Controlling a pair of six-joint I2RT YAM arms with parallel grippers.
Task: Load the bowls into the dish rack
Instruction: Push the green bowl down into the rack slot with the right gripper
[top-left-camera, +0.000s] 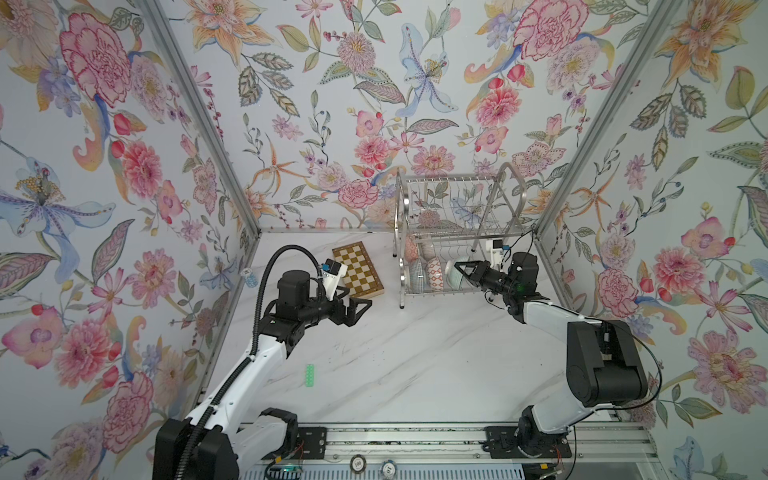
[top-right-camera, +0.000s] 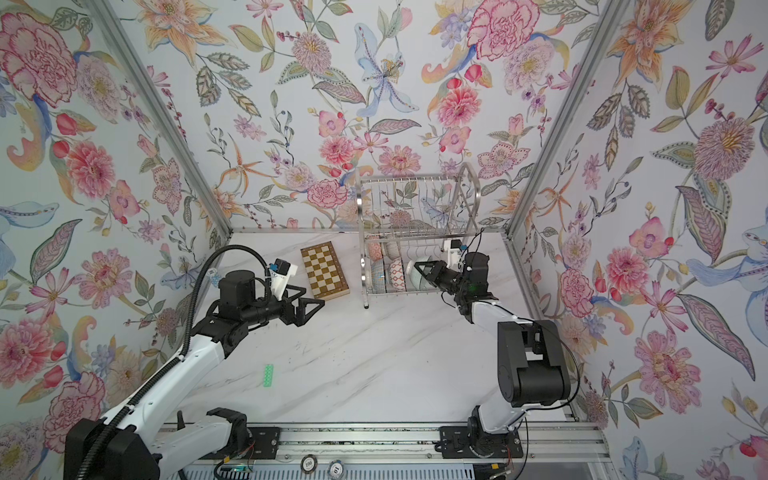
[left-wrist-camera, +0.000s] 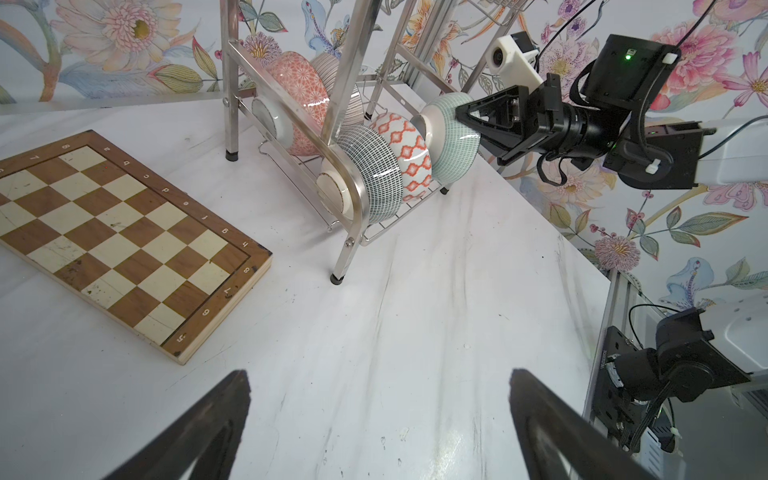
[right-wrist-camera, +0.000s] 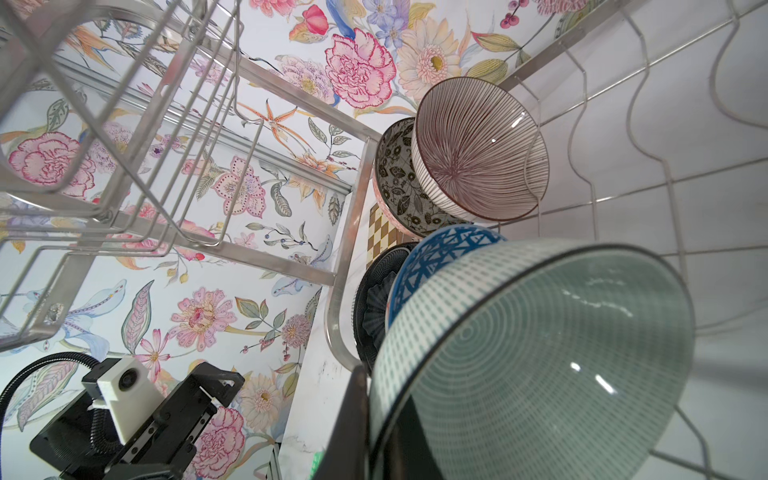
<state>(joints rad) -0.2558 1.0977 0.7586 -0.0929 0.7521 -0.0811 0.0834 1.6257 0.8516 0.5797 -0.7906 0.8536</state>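
Right gripper is clamped on a pale mint-green ceramic bowl, set on edge in the lower tier of a shiny steel wire dish rack; placement seems finished, so release is called for.

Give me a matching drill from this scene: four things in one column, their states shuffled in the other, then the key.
Column one
1. mint green bowl
2. chessboard
3. left gripper
4. blue triangle bowl

Column two
A. open, holding nothing
B. on edge in the lower tier of the dish rack, no gripper on it
C. flat on the table beside the dish rack
D. rim pinched by the shut right gripper

Pairs: 1-D, 2-C, 3-A, 4-B
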